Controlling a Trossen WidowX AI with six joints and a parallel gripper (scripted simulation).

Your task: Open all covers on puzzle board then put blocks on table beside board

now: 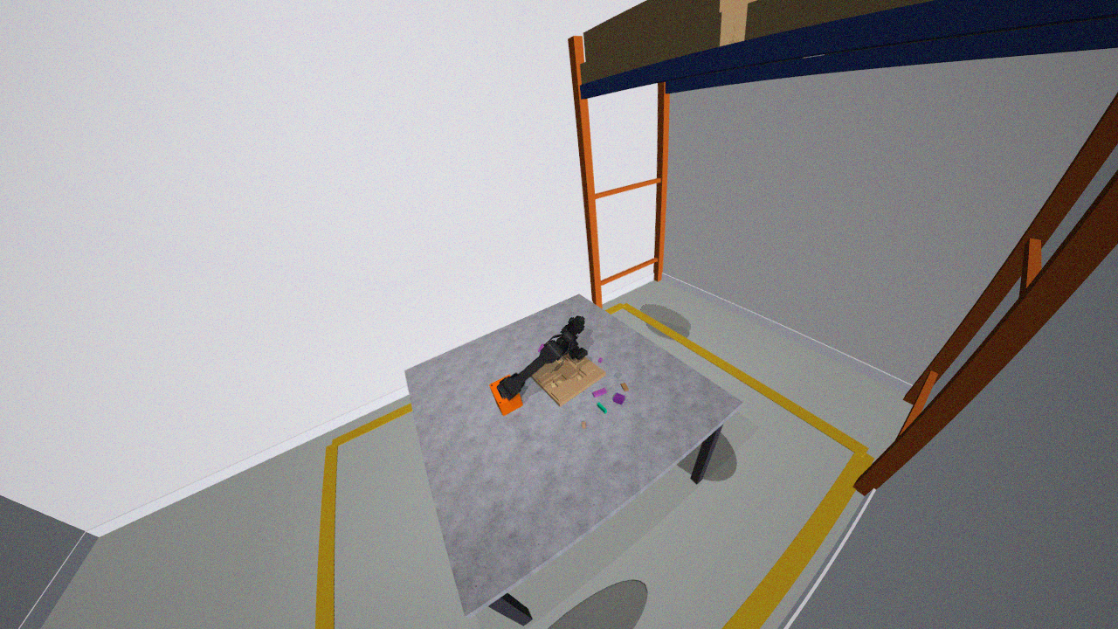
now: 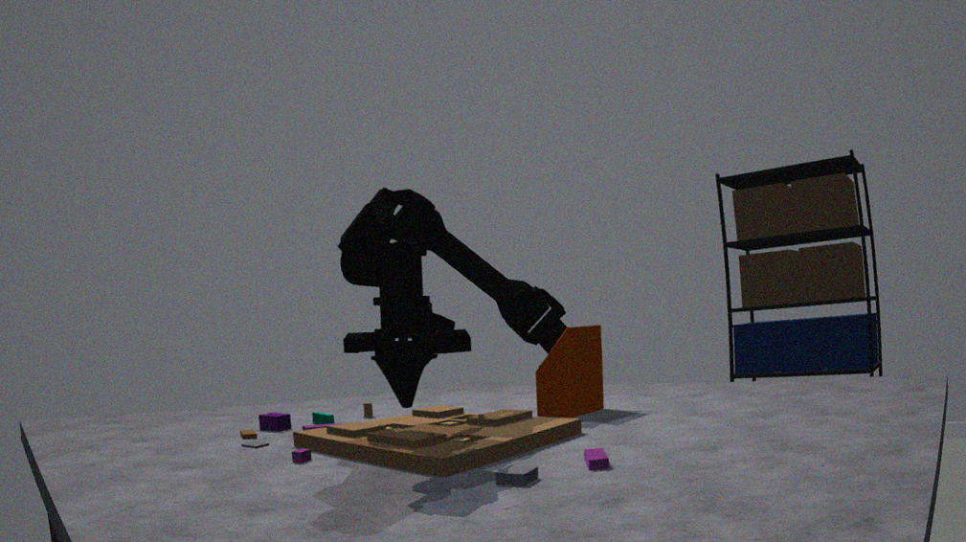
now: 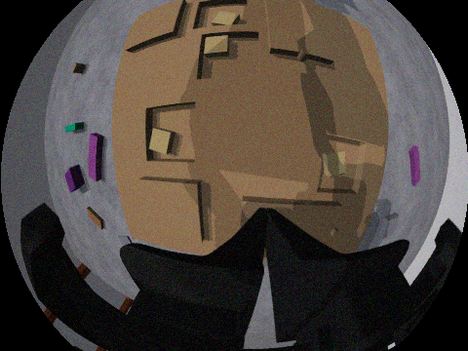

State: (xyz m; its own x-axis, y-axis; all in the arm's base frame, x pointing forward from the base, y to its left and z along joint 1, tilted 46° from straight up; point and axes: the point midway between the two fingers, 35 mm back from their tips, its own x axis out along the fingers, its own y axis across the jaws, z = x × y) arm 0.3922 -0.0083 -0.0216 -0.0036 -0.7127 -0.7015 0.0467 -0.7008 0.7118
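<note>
Opening covers looks like the step in hand, going by the shut pincer (image 1: 580,353) (image 2: 405,405) (image 3: 265,211) hanging over the puzzle board (image 1: 578,388) (image 2: 447,462) (image 3: 253,107): fingertips together, nothing between them, just above the wood at about 6 o'clock in the wrist view. My guess is it's nudging covers with closed tips, so next it'd need to line up beside a cover's edge, come down and push along the track or around the pin. Several raised covers show in the exterior view, but can't tell whether they slide or swivel. As for the wells, the wrist view shows pale squares at 12 (image 3: 225,19), 11 (image 3: 215,45), 9 (image 3: 162,140) and, in shadow, 4 o'clock (image 3: 334,163). I'd read those as blocks down in uncovered wells, though bare well floors aren't ruled out. Anything under the other covers is hidden, so no full count. Off the board, a green piece (image 1: 601,407) (image 2: 322,417) (image 3: 74,127) and a dark purple block (image 1: 618,398) (image 2: 274,421) (image 3: 74,178) lie on the table around 9 o'clock, likely just clutter. Pushing too low could snag a neighbouring cover, imo.
</note>
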